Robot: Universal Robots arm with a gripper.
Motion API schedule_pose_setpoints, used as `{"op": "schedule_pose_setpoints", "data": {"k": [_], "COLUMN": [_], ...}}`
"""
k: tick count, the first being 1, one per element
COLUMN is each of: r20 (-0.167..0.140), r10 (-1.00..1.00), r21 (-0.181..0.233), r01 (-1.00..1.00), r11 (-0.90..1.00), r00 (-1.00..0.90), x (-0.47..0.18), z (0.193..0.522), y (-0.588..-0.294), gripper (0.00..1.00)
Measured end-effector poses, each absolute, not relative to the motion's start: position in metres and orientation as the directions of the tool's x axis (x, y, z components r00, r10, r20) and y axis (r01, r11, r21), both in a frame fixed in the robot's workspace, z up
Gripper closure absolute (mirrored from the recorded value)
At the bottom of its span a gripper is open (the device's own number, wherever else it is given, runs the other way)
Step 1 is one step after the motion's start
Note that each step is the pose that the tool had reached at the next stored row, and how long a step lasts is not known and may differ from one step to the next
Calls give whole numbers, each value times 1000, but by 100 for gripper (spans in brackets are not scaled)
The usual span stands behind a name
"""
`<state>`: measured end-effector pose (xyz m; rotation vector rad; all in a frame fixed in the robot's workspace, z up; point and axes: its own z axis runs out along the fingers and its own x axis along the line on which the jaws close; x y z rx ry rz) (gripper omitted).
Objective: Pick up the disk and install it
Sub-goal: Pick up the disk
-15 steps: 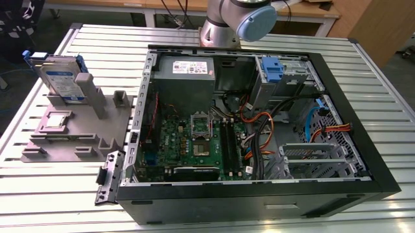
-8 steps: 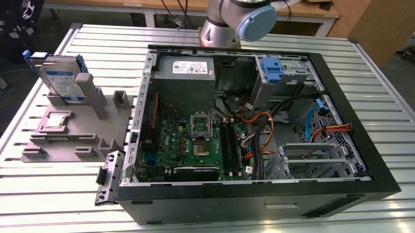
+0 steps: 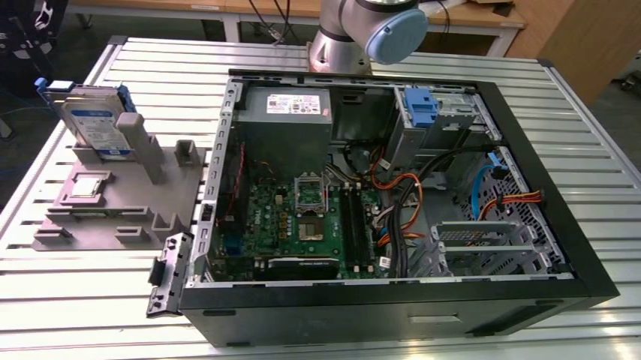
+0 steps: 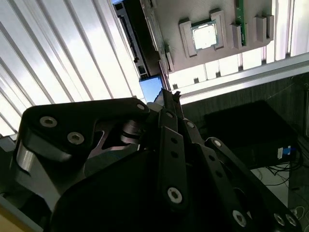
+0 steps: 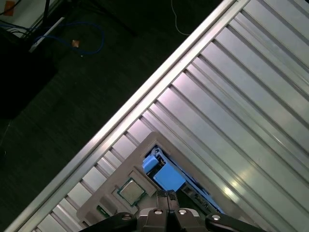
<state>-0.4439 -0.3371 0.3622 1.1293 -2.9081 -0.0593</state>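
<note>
Gripper (image 5: pixel 167 195) has its fingertips together with nothing between them (the same in both wrist views) and hangs over the table edge, pointing down toward the disk (image 5: pixel 166 176). In the exterior view the disk (image 3: pixel 95 124) stands upright in a slot of the grey fixture (image 3: pixel 110 217), at the far end of it, on the exterior view's left. A processor chip (image 3: pixel 88 186) lies flat in a pocket just nearer on the same fixture. To the right of the fixture is the open computer case (image 3: pixel 561 247), with the power supply (image 3: pixel 290 105) at its far wall. All of this sits on the slatted metal table (image 3: pixel 80 300). The arm (image 3: pixel 376 30) rises beyond the case.
</note>
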Motion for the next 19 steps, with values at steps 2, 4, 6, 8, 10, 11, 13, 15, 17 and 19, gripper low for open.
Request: {"op": "schedule_pose_setpoints", "data": {"k": [2,4,6,8,10,11,13,15,17,19], "r20": [6,6,6,6,6,6,6,6,6,6], "r10": [-675,-675,-675,-675,-675,-676,-687,-710,-735,-759], "r21": [43,43,43,43,43,43,43,43,43,43], "r01": [-674,-674,-674,-674,-674,-675,-686,-709,-734,-758], "r11": [737,737,737,737,737,736,726,704,678,650], "r00": [-738,-738,-738,-738,-738,-737,-727,-704,-678,-651], "x": [-444,-444,-444,-444,-444,-444,-444,-444,-444,-444], "z": [362,362,362,362,362,362,362,362,362,362], "y": [-337,-337,-337,-337,-337,-337,-337,-337,-337,-337], "gripper": [90,90,90,90,90,90,90,90,90,90]}}
